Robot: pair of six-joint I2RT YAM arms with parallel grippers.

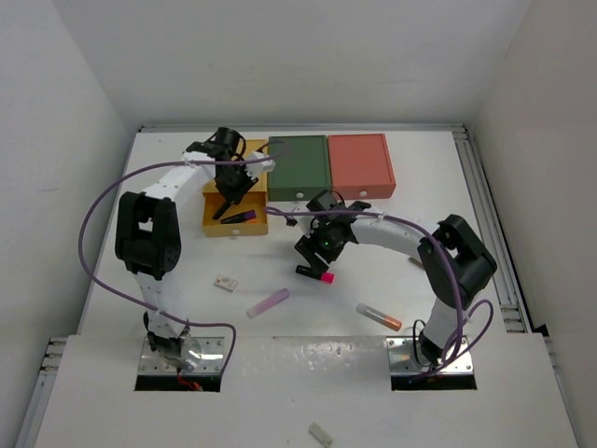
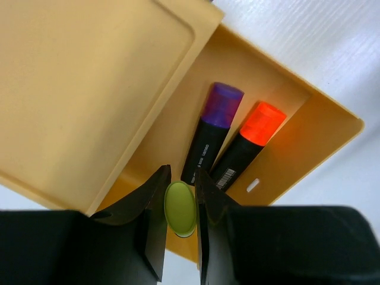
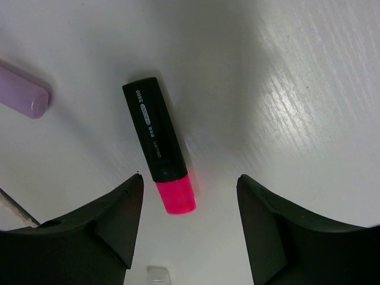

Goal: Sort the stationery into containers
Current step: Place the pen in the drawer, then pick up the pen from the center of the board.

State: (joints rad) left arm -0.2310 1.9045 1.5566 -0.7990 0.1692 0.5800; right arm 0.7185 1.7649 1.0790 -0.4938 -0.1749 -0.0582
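Note:
The mustard yellow box [image 1: 250, 149] has its drawer [image 1: 213, 226] pulled open toward me. My left gripper [image 1: 227, 193] hangs over the drawer, shut on a yellow-capped marker [image 2: 180, 208]. A purple-capped marker [image 2: 212, 130] and an orange-capped marker [image 2: 249, 142] lie in the drawer [image 2: 323, 133]. The dark green box [image 1: 298, 166] and the salmon red box [image 1: 360, 165] stand to its right, closed. My right gripper [image 3: 189, 181] is open just above a pink-capped marker [image 3: 159, 151], which lies on the table [image 1: 317, 274] between the jaws.
A lilac stick [image 1: 268, 302], a clear orange-tipped tube [image 1: 379, 316] and a small white-pink eraser [image 1: 225, 283] lie loose on the white table. The lilac stick also shows in the right wrist view [image 3: 24, 95]. A pale stub [image 1: 321, 434] lies on the near ledge.

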